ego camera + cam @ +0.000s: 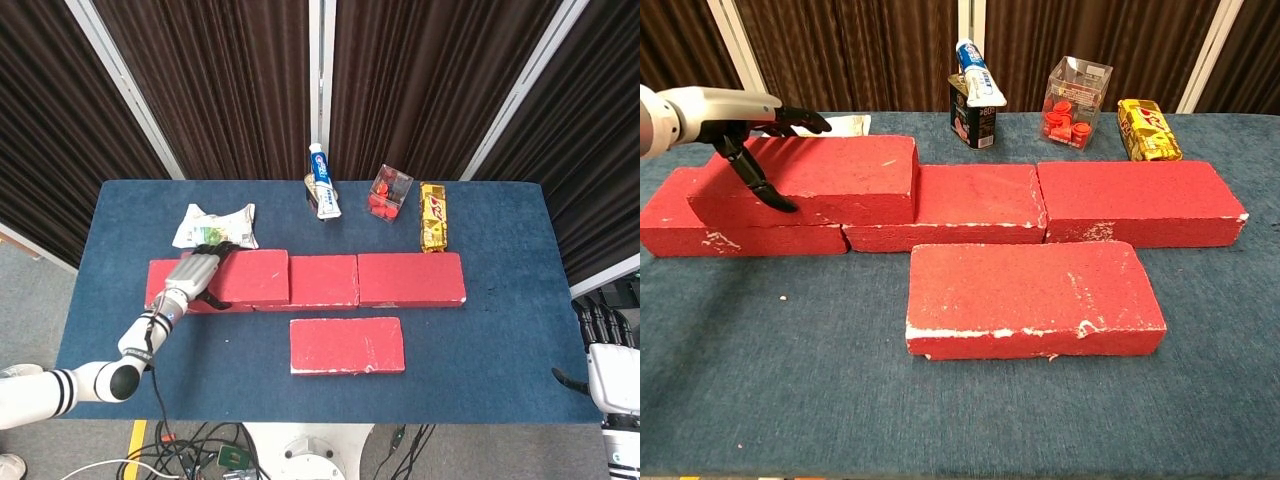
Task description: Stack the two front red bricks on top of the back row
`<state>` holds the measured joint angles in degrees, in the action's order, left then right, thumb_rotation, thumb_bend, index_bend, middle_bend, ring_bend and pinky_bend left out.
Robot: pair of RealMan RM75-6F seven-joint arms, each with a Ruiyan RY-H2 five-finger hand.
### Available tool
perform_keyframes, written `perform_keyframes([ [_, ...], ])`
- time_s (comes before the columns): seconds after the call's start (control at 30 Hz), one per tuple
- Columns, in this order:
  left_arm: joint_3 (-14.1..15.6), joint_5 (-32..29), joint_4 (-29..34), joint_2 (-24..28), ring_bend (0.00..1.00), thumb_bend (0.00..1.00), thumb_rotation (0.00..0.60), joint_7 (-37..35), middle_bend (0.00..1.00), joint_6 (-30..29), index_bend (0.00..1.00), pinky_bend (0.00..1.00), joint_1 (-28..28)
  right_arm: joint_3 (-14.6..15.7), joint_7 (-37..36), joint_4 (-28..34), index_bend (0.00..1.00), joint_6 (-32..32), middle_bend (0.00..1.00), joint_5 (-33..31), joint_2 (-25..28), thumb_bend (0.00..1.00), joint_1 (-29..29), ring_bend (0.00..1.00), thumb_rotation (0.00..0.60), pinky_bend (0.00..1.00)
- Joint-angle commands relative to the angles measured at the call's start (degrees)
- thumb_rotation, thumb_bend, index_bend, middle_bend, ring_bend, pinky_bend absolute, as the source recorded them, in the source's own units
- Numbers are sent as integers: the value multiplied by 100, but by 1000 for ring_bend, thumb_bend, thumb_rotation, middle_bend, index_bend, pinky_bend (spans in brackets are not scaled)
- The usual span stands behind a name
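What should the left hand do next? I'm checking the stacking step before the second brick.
Probably let go and lift clear. The left hand grips the stacked brick, which already lies on the back row, overlapping two bricks. One front brick waits on the table, so freeing the hand seems the sensible move.

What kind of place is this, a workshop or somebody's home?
Most likely a robot test lab, not a home. A table covered in blue cloth stands before dark curtains, loose cables lie on the floor, and a robot's left hand holds a red brick.
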<state>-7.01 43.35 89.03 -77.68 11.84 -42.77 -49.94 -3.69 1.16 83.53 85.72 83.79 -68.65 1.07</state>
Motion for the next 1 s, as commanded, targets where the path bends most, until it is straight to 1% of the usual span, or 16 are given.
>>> perform_keyframes([
  [0.03,-4,80,3,20,162,242,600,-27,12,6,0,0,1,1,-6,-2,0,-3,0,1,-4,0,1,0,600,0],
  [0.5,-15,115,-47,26,162,242,600,-160,12,110,0,0,-12,1,-9,-17,0,-9,0,-9,-8,0,-1,0,600,0],
  [0.77,5,106,-71,-11,161,242,600,-125,12,71,0,0,-28,1,-22,-33,0,-4,0,-12,-14,0,-8,0,600,0],
  [1.0,34,2,-122,-39,120,232,600,-144,12,145,0,0,-43,-2,-30,-66,0,-11,0,-30,-29,0,-13,0,600,0],
])
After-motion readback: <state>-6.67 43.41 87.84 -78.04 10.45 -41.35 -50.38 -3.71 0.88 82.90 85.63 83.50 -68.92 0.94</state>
